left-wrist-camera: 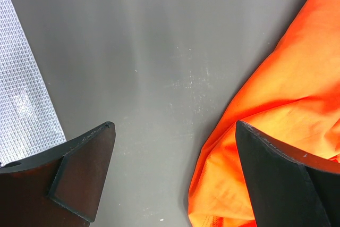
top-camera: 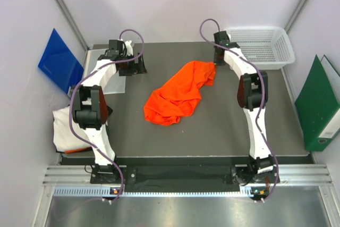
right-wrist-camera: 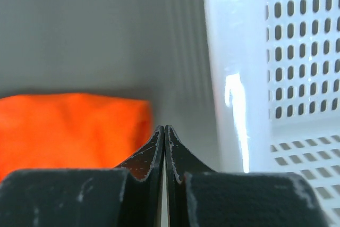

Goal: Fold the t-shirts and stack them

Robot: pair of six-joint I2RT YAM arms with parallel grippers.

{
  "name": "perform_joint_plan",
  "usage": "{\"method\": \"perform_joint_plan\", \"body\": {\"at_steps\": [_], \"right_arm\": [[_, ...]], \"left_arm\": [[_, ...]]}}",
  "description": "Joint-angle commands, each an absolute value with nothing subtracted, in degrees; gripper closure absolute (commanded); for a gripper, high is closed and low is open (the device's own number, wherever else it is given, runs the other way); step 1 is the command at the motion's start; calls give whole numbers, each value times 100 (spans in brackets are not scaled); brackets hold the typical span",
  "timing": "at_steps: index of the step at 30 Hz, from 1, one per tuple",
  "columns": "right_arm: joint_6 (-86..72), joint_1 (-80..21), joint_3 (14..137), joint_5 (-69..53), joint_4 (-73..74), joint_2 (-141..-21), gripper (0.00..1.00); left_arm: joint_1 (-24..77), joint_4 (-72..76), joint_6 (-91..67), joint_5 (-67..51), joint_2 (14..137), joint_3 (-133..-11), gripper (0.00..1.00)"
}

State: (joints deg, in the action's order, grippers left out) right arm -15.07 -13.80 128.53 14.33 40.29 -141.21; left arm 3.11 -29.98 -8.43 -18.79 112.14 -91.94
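Note:
The orange t-shirt point(top-camera: 179, 93) lies crumpled in the middle of the dark table. The white t-shirt point(top-camera: 64, 131) is bunched at the table's left edge, behind my left arm. My left gripper point(top-camera: 137, 66) is open and empty, low over bare table to the left of the orange shirt. In the left wrist view point(left-wrist-camera: 174, 125) the orange shirt point(left-wrist-camera: 281, 83) lies under and beyond the right finger point(left-wrist-camera: 281, 179). My right gripper point(top-camera: 217, 59) is at the orange shirt's far right corner. In the right wrist view point(right-wrist-camera: 164, 129) its jaws are pressed together with nothing between them, and the orange shirt point(right-wrist-camera: 69, 126) lies just beyond, to the left.
A white mesh basket point(top-camera: 263, 46) stands at the back right, close beside the right gripper point(right-wrist-camera: 276, 67). A clear plastic sheet point(top-camera: 95, 59) lies at the back left point(left-wrist-camera: 24, 104). A blue folder point(top-camera: 59, 59) leans on the left wall, a green one point(top-camera: 320, 104) on the right.

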Motion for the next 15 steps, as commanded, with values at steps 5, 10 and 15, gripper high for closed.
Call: {"method": "perform_joint_plan", "body": {"at_steps": [5,10,15], "right_arm": [[-1565,-853,12630,1960,4025,-13544,100],[-1364,-738,12542,1829,3920,-13439,100],[-1020,-1071,11805,1450,3184,-12456,97]], "left_arm": [[325,-2874,-809,-2039,11206,-9202,1],[334,-2865,-809,-2004,11188,-9193,1],[404,-2795,-931,-1654,11127,-9272,1]]}}
